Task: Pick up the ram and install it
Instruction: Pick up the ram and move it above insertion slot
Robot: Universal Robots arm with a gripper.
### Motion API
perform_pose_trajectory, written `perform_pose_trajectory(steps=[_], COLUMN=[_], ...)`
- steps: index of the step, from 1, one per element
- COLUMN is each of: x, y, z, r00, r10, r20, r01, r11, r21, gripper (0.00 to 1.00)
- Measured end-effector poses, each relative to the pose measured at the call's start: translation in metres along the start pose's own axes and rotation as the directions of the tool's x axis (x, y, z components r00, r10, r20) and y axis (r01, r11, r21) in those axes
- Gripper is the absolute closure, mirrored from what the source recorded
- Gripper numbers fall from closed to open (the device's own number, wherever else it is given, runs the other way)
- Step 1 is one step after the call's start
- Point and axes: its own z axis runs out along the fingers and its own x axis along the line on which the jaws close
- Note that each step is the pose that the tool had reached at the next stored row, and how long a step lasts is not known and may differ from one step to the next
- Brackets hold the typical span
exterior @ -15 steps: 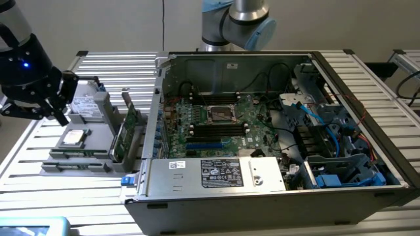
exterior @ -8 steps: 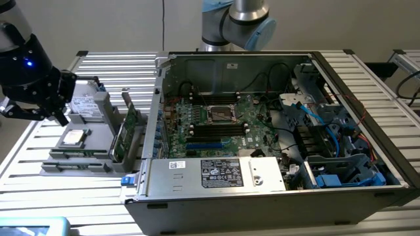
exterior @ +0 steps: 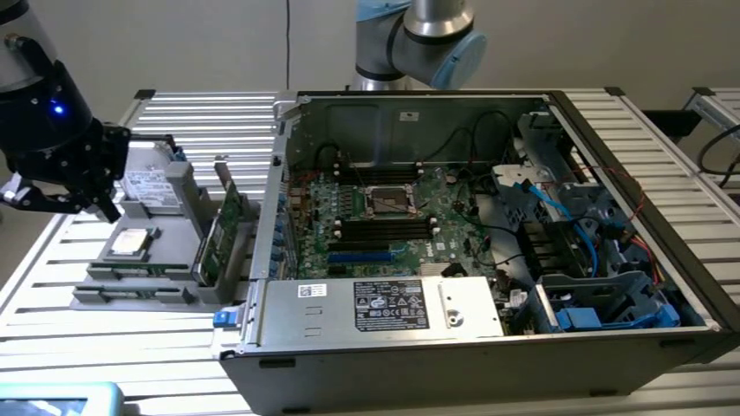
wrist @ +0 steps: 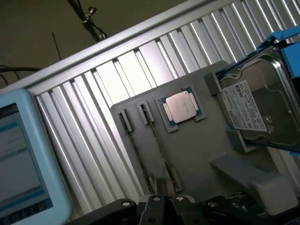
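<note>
Gripper [exterior: 102,204] clenched, fingertips pressed together, nothing between them, touching nothing. It hangs above the grey parts tray [exterior: 139,293], over the tray's side on the exterior view's left, next to the hard drive [exterior: 148,185]. In the wrist view the closed gripper [wrist: 164,190] sits over the tray [wrist: 197,145], and the fingertips [wrist: 158,187] meet.

Below the gripper and nearer the exterior camera is a tablet in a light-blue casing [exterior: 58,400]. The wrist view has it too [wrist: 21,154], off the tray on the slatted aluminium table [exterior: 197,121].

Just under the gripper, a CPU chip [exterior: 130,243] lies flat on the tray; it also shows in the wrist view [wrist: 180,105], with the hard drive [wrist: 260,108] beside it.

The ram [exterior: 210,238] is on the exterior view's right of the gripper, lower than the fingertips and well apart from them. It stands on its long edge in a tray slot, slightly tilted. Its long axis runs from left to right, roughly at right angles to the computer case's side wall. A taller green board [exterior: 231,208] stands just beside it, on the case side. In the wrist view the edge-on boards [wrist: 157,140] read as thin lines; cannot tell which is the ram.

Further right is the open computer case [exterior: 347,373], with the motherboard [exterior: 445,195], black memory slots [exterior: 382,230] and power supply [exterior: 387,305] inside. The robot arm [exterior: 417,39] stands behind the case.
</note>
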Motion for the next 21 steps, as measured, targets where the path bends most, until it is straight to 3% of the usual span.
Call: perform_pose_trajectory(steps=[5,9,14,19,21], x=[0.0,0.0,0.0,0.0,0.0], y=[0.0001,0.0,0.0,0.0,0.0], z=[0.0003,0.0004,0.0006,0.0007,0.0007], r00=[0.996,0.9867,0.9679,0.9419,0.9398], r10=[-0.09,-0.162,-0.251,-0.336,-0.342], r20=[-0.0035,-0.0063,-0.0095,-0.0126,-0.0128], r01=[0.09,0.162,0.251,0.336,0.341], r11=[0.996,0.9868,0.968,0.942,0.9399], r21=[-0.0012,-0.0024,-0.0041,-0.006,-0.0062], gripper=[0.89,0.89,0.89,0.89,0.89])
